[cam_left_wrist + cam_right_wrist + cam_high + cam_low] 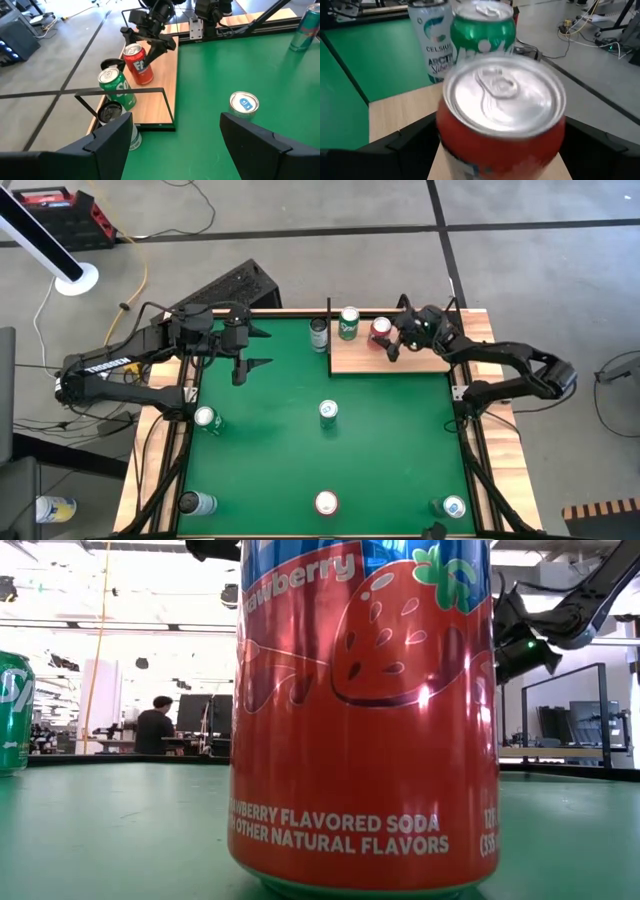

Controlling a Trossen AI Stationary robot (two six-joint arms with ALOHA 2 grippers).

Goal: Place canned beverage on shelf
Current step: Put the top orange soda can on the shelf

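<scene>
The shelf point(400, 358) is a light wooden panel at the table's far right. On it stand a red can point(380, 332) and a green can point(348, 323), both upright on their bases. My right gripper point(146, 44) is open at the red can point(138, 62), one finger close on either side of its upper part, coming from the table's right. In the right wrist view the red can point(502, 115) fills the space between the fingers. My left gripper point(245, 352) hangs open above the table's far left, holding nothing.
A white can point(319, 333) stands on the green table by the shelf's left edge, next to a thin black rail point(329, 330). Several more cans stand about the table, such as one in the middle point(328, 412) and a red one point(365, 710) at the near edge.
</scene>
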